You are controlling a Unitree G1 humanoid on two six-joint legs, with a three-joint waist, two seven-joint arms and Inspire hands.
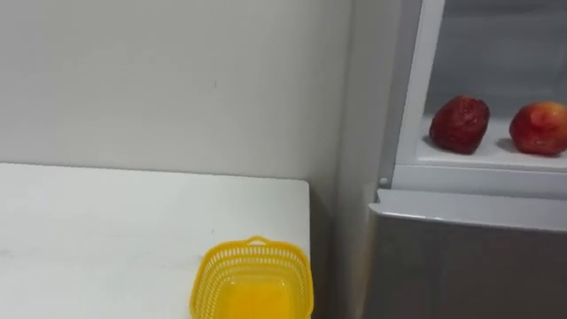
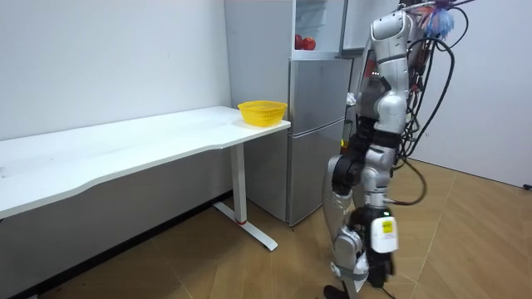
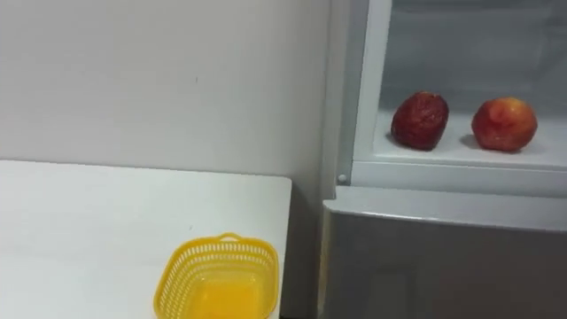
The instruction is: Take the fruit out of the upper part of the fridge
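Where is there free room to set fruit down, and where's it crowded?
The white table is bare left of and behind the yellow basket, itself empty. Crowded: the fridge shelf, where two red fruits sit close together.

Upper fridge compartment (image 1: 478, 168) door open. I log two red fruits on its white shelf, side by side, not touching. Darker red fruit (image 1: 460, 124) on the left, surface dimpled. Brighter red fruit (image 1: 539, 128) on the right, orange-tinged.

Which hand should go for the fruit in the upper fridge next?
Right, probably. The two red fruits sit on the open upper fridge's shelf right of centre in the eye views; the yellow basket and table lie left.
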